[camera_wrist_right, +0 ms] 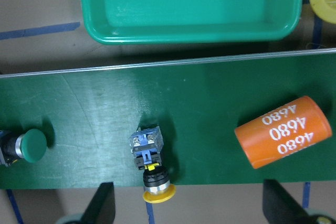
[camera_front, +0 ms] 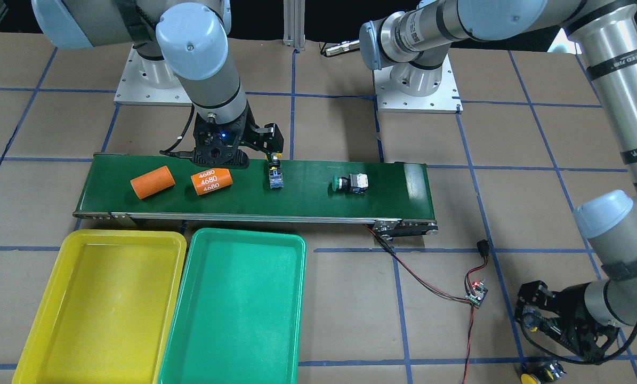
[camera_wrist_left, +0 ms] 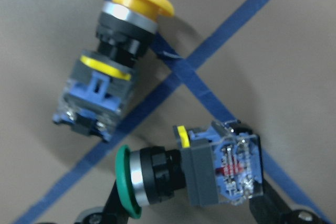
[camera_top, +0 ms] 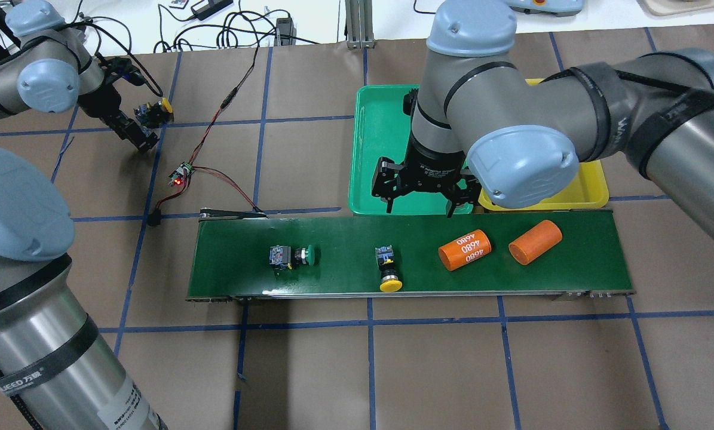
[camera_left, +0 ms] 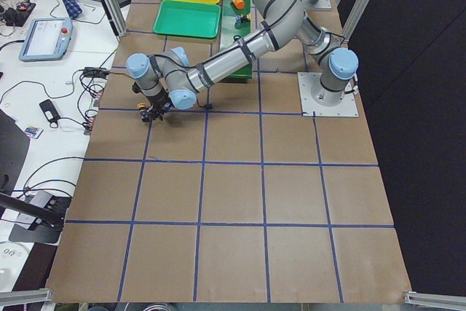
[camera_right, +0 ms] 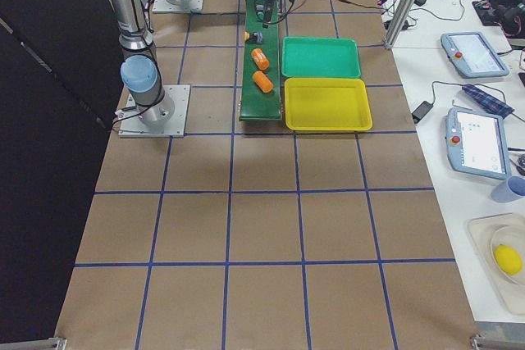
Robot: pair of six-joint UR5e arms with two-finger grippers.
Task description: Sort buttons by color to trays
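Robotics lab: teach pendants (camera_right: 474,53), conveyor (camera_front: 307,198).

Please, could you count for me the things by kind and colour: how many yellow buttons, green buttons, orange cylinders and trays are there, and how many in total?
Yellow buttons: 2
Green buttons: 2
Orange cylinders: 2
Trays: 2
Total: 8

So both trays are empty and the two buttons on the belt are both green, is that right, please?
Not quite: the overhead view shows one green button and one yellow button on the belt. The yellow tray and green tray are indeed empty.
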